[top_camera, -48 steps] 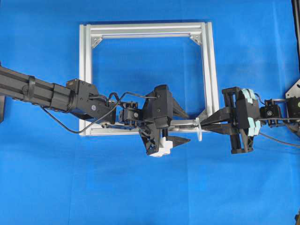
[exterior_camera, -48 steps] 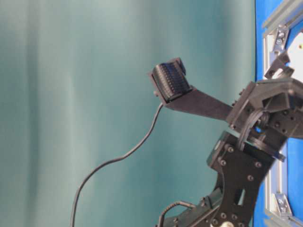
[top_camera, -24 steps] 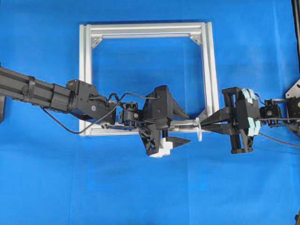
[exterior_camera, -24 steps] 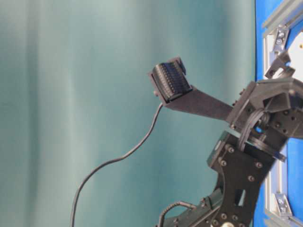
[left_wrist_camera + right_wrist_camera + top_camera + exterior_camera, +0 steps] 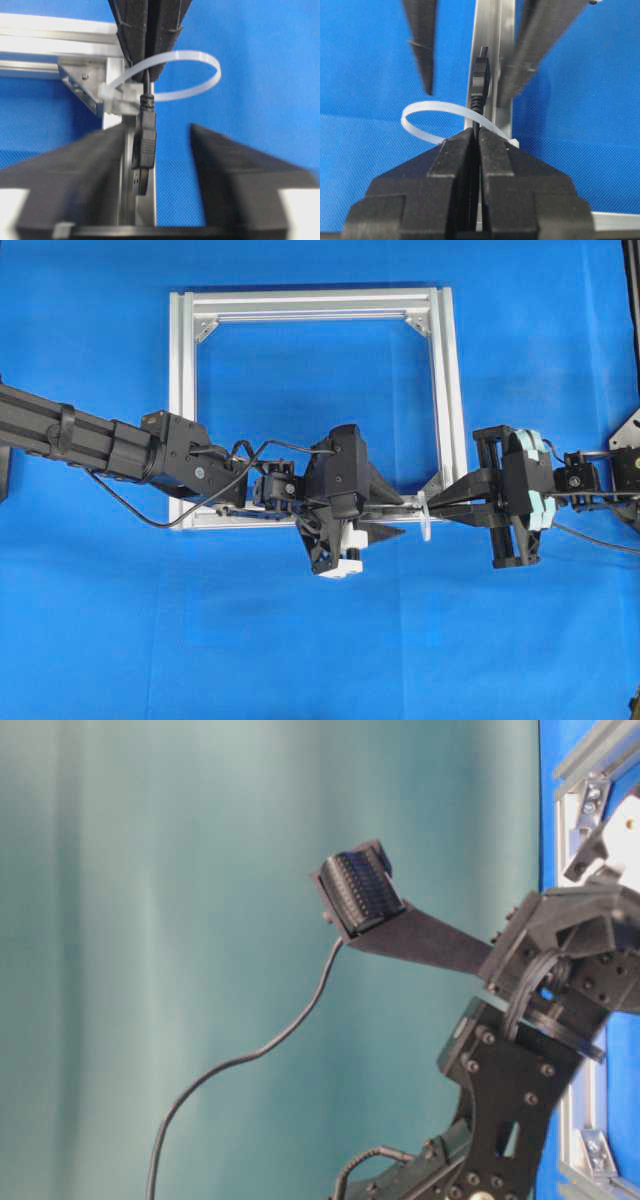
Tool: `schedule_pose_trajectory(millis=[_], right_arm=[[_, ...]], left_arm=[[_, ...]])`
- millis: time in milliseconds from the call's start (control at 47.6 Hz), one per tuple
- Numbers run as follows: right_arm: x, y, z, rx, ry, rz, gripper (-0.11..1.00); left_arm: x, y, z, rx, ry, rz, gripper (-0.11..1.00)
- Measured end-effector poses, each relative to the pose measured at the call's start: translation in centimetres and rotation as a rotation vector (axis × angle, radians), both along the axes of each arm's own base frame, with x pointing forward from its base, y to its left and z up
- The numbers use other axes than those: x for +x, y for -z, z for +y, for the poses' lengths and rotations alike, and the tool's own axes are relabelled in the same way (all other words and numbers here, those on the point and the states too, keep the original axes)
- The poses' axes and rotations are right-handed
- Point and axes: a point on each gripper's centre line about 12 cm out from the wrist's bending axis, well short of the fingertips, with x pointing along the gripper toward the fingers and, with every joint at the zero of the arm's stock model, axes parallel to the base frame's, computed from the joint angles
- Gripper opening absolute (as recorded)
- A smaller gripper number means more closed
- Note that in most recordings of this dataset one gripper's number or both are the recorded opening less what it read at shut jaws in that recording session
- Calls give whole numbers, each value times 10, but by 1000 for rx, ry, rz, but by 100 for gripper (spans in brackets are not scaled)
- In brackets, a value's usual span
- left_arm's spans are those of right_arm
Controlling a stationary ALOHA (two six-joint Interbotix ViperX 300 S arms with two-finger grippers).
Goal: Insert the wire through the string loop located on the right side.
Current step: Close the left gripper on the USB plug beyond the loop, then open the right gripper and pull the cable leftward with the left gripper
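The whitish string loop (image 5: 200, 57) sticks out from the silver frame's (image 5: 320, 305) lower right corner. My right gripper (image 5: 476, 135) is shut on the wire just behind the loop. The wire's dark plug (image 5: 145, 145) has passed through the loop and points toward my left gripper (image 5: 157, 135). The left gripper's jaws stand on either side of the plug: the left finger (image 5: 75, 175) is close beside it, and a gap shows to the right finger (image 5: 240, 170). In the overhead view both grippers meet at the loop (image 5: 426, 515), left gripper (image 5: 400, 517) facing right gripper (image 5: 432, 508).
The square aluminium frame lies flat on the blue cloth (image 5: 300, 640), with corner brackets (image 5: 80, 85) inside it. The left arm (image 5: 100, 440) crosses the frame's lower bar. In the table-level view a thin black cable (image 5: 240, 1060) hangs from a ribbed black block on the arm's bracket.
My left gripper's jaws have drawn in from wide open toward the plug. The right gripper has stayed put, still shut on the wire.
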Motion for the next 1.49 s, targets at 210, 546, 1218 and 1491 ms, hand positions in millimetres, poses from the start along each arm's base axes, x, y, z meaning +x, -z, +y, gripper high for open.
schedule_pose_trajectory(millis=[210,546,1218,1491], right_arm=[[0,0,1,0,-2,-2,-4],[0,0,0,-1,-1,-2,-4],[-1,2,2,-8,-15,54,93],[-1,2,1,-9,-16,54,92]], left_arm=[[0,0,3,5,-5,0,8],[0,0,3,17,1,-3,8],[1,-1,3,18,2,-4,8],[1,0,3,18,2,-3,8]])
